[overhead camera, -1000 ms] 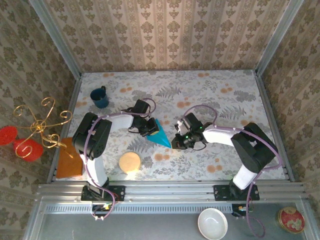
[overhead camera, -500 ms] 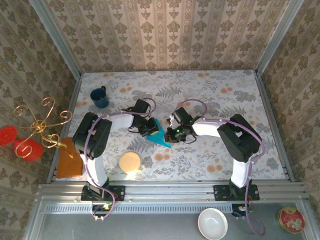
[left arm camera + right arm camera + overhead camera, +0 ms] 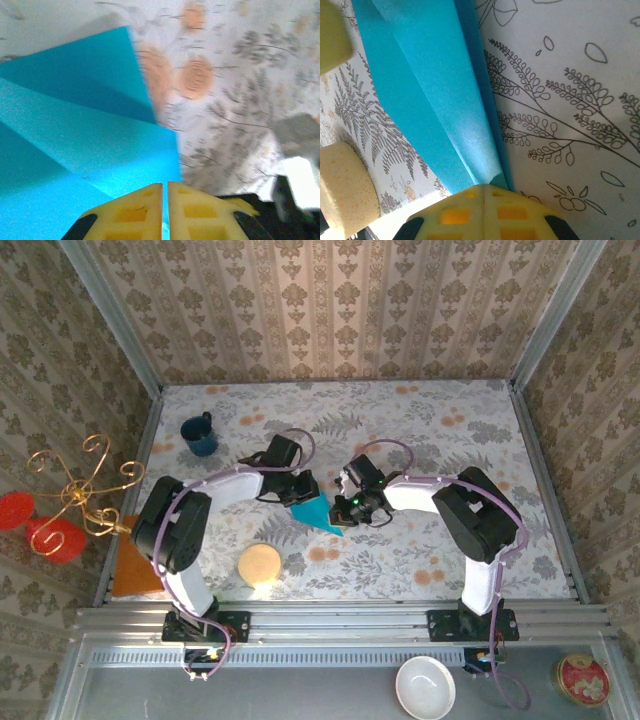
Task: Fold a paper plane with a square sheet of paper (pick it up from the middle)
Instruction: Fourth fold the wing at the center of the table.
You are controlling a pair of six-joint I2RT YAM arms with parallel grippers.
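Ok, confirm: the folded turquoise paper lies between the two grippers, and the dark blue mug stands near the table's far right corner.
Wrong side. The top external view shows the dark blue mug near the far left corner of the table. The folded turquoise paper does lie between the left gripper and the right gripper.

We are wearing black-and-white shells [image 3: 228, 483], trailing lilac cables [image 3: 388, 444], showing yellow pocketed pads [image 3: 131, 214] on left gripper [image 3: 165, 196] and right gripper [image 3: 484, 196].
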